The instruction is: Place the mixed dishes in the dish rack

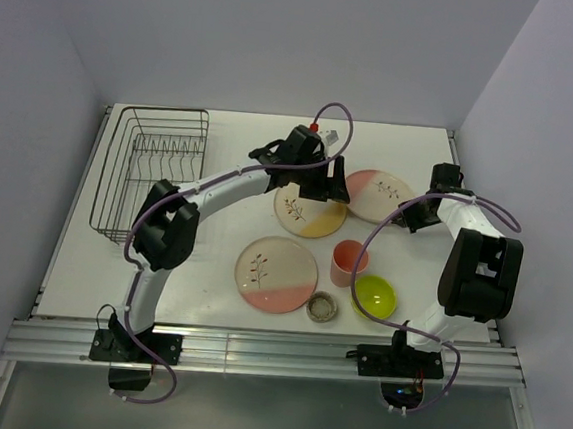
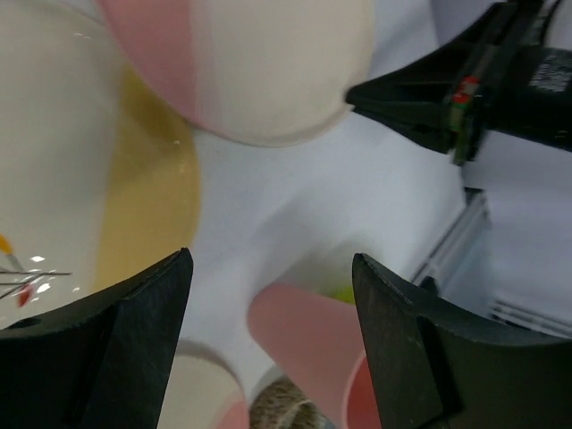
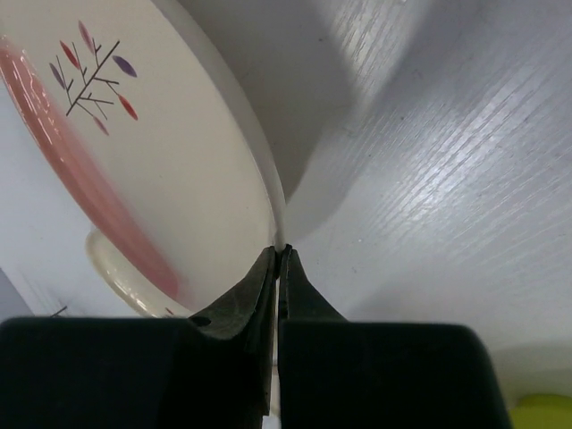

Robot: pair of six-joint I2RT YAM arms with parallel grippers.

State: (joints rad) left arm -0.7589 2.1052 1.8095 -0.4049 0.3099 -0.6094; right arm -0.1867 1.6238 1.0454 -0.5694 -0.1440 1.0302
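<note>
The right gripper (image 3: 279, 259) is clenched on the rim of the pink plate (image 3: 170, 161), lifting its edge off the white worktop (image 1: 210, 288), while the left gripper (image 2: 268, 304) hangs spread wide above the yellow plate (image 1: 310, 215), far from the dish rack (image 1: 150, 172).

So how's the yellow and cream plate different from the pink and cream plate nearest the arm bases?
The yellow and cream round plate sits farther back, partly hidden under the left gripper; the pink and cream round plate lies in the open at the front. One has a yellow band, the other a pink band. Both are round, flat on the table and carry a leaf sprig.
</note>
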